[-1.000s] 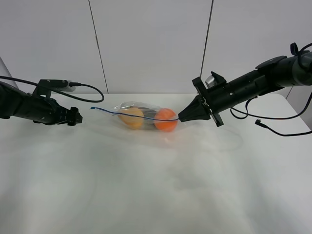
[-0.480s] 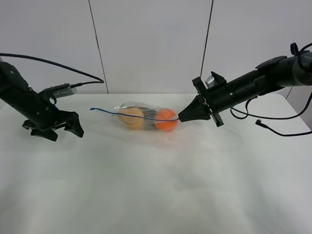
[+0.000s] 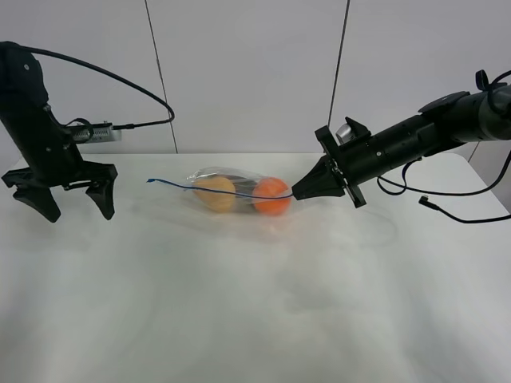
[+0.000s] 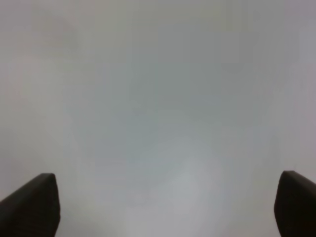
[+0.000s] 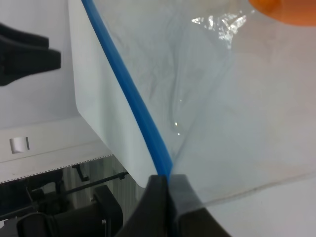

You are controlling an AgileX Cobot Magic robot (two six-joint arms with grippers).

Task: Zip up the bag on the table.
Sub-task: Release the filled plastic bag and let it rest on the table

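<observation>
The right claw (image 3: 297, 192) pinches the blue strip (image 5: 130, 94) of the bag (image 3: 231, 190) near the back edge of the table (image 3: 255, 319), and the left claw (image 3: 77, 212) hangs spread wide near the left edge.

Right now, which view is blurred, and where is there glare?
Exterior high view: sharp, evenly lit, only faint shadows on the table. Left wrist view: soft and featureless, the left hand blurred. Right wrist view: zip strip fairly sharp, glare on the bag, the right hand out of focus.

wide bare table (image 3: 255, 319) in front, open gap between left pincer (image 3: 78, 214) and bag (image 3: 231, 179), right pincer (image 3: 296, 194) blocking bag's right end
</observation>
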